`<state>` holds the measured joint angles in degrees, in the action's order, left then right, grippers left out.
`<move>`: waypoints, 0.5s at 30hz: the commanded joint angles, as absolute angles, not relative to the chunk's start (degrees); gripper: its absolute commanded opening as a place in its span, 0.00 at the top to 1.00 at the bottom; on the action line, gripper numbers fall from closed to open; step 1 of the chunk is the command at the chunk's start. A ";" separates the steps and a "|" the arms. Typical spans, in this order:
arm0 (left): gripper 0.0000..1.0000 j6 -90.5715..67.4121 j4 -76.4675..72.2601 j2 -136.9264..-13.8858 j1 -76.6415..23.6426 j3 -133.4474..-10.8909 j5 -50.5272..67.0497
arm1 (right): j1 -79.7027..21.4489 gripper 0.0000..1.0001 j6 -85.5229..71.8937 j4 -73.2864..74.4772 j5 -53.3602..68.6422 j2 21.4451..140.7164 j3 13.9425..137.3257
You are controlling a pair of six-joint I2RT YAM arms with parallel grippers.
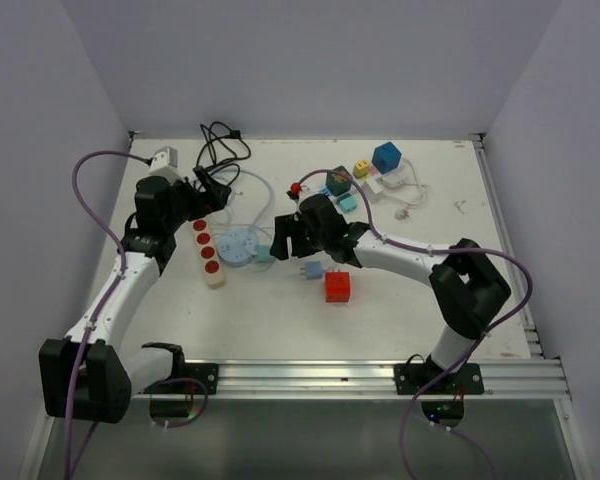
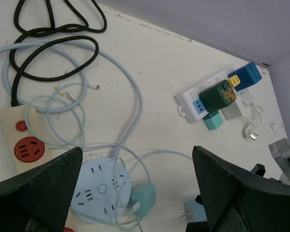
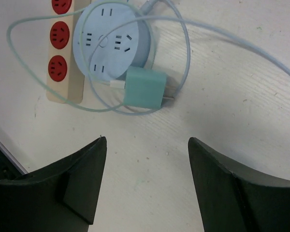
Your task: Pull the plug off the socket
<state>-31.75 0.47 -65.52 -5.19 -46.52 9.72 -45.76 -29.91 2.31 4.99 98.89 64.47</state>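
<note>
The round pale-blue socket [image 1: 238, 247] [image 2: 100, 188] [image 3: 111, 38] lies flat on the table. A teal plug [image 1: 264, 254] [image 2: 144, 198] [image 3: 145, 87] lies on its side beside the socket's rim, out of the socket, its metal prongs bare and a thin pale cable looped round it. My left gripper [image 1: 213, 191] [image 2: 137, 148] hangs open above the socket and plug, holding nothing. My right gripper [image 1: 283, 240] [image 3: 147, 140] is open just right of the plug, over bare table, with nothing between its fingers.
A beige strip with red sockets [image 1: 208, 252] [image 3: 63, 53] lies left of the round socket. A small blue adapter [image 1: 313, 270] and a red cube [image 1: 337, 286] sit under my right arm. A white power strip with adapters [image 1: 365, 180] [image 2: 217, 94] and black cable [image 1: 220, 145] lie at the back.
</note>
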 commanded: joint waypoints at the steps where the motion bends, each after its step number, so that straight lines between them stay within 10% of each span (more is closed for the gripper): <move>1: 0.00 -28.39 8.78 -63.63 -5.36 -50.87 7.91 | -45.70 0.28 -27.51 6.32 4.58 96.61 67.06; 10: 0.00 -22.59 16.08 -60.12 -5.36 -58.71 7.30 | -37.98 0.41 -22.42 12.65 -3.96 83.59 64.78; 15: 0.01 -21.62 14.51 -59.68 -5.36 -58.01 7.91 | -30.34 0.31 -21.45 13.53 -5.35 84.89 67.13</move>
<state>-24.18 14.20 -59.92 -5.28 -57.06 8.05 -33.23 -23.73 11.27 -2.61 82.96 64.95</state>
